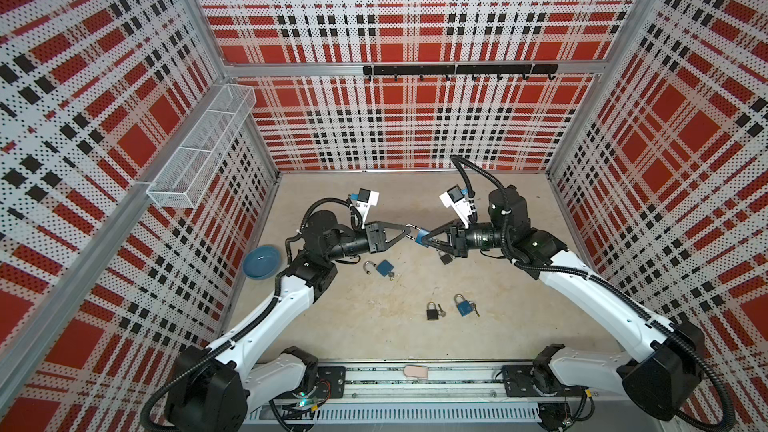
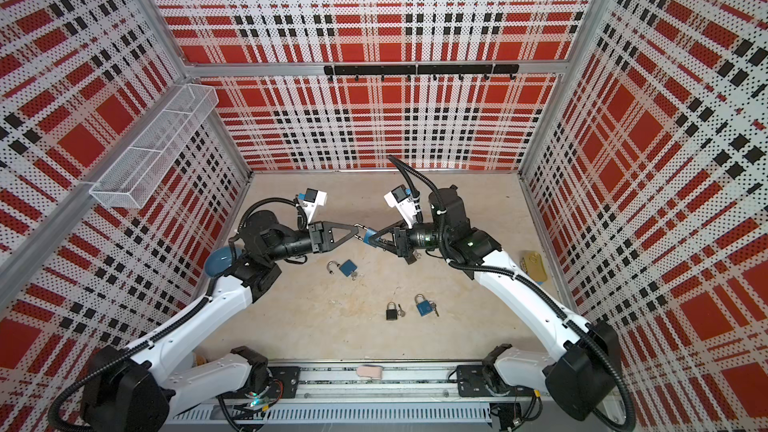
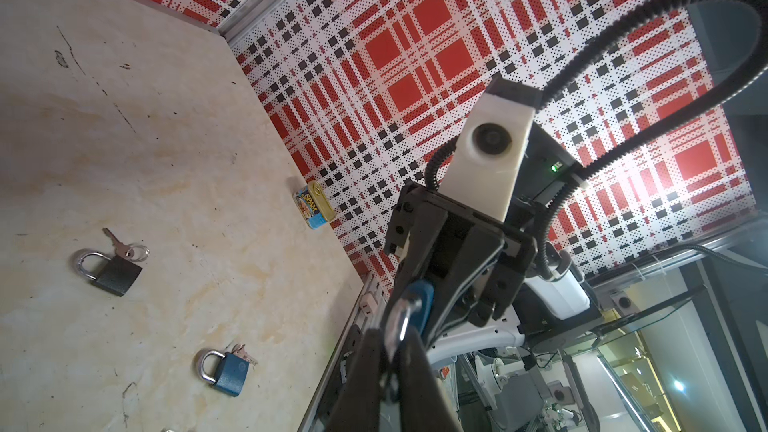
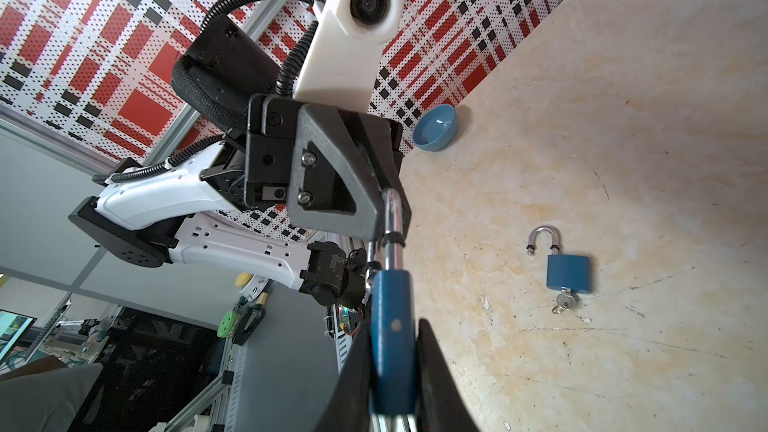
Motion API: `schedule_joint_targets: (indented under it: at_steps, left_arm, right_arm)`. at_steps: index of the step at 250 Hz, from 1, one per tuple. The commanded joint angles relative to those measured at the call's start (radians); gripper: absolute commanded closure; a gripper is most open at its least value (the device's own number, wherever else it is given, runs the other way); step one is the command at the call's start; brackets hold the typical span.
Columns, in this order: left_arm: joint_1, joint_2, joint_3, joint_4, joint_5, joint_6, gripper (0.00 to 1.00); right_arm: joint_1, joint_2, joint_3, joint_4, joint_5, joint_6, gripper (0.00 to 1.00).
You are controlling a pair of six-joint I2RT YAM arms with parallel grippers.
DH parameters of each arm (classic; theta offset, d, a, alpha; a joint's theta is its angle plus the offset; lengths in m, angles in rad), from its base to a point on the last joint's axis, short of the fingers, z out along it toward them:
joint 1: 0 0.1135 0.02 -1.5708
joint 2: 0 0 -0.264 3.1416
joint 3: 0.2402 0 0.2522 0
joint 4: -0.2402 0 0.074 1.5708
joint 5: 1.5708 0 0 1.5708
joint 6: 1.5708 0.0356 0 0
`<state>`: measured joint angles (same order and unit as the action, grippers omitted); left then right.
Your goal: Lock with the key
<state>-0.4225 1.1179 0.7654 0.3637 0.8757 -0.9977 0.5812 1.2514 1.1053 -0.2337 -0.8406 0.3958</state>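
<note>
Above the worktop [image 1: 353, 338] centre: left gripper [image 1: 410, 229] pinches the shackle [image 4: 392, 218]; right gripper [image 1: 430, 238] clamps the blue padlock [image 4: 392, 326] by its body. Shackle looks raised, so closing probably remains. Lying below: open padlock [image 1: 384, 268], key [image 4: 563, 301] in; black padlock [image 1: 432, 311] and second blue padlock [image 1: 463, 307], both shut. On the left, wire basket [image 1: 199, 151] and bowl [image 1: 262, 261] look empty.

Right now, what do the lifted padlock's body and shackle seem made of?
Body: matte blue, no glare, likely a plastic or painted cover over metal; cannot tell which. Shackle: bare polished steel by its look, silver with bright mirror-like highlights.
</note>
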Motion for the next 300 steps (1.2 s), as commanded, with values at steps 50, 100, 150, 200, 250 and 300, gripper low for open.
schedule_joint_targets:
  at_steps: [50, 100, 150, 200, 250, 300]
  left_arm:
    - [-0.012, 0.016, 0.009, 0.021, 0.002, -0.010, 0.85]
    - [-0.011, 0.017, 0.005, 0.037, 0.004, -0.018, 1.00]
    - [-0.006, 0.003, -0.016, 0.040, -0.010, 0.011, 1.00]
    - [-0.007, 0.004, -0.040, 0.039, -0.030, 0.025, 1.00]
    - [-0.039, 0.007, -0.032, 0.041, -0.048, 0.033, 1.00]
    - [-0.106, 0.020, -0.033, 0.043, -0.079, 0.035, 1.00]
  right_arm:
    - [0.005, 0.000, 0.034, 0.073, -0.052, 0.008, 1.00]
    - [0.006, 0.005, 0.033, 0.069, -0.061, 0.006, 1.00]
    - [0.002, 0.006, 0.008, 0.168, -0.156, 0.107, 1.00]
    - [-0.001, 0.007, -0.001, 0.241, -0.216, 0.189, 1.00]
    - [0.000, 0.015, -0.017, 0.329, -0.236, 0.261, 1.00]
    - [0.000, 0.029, -0.023, 0.365, -0.215, 0.282, 1.00]
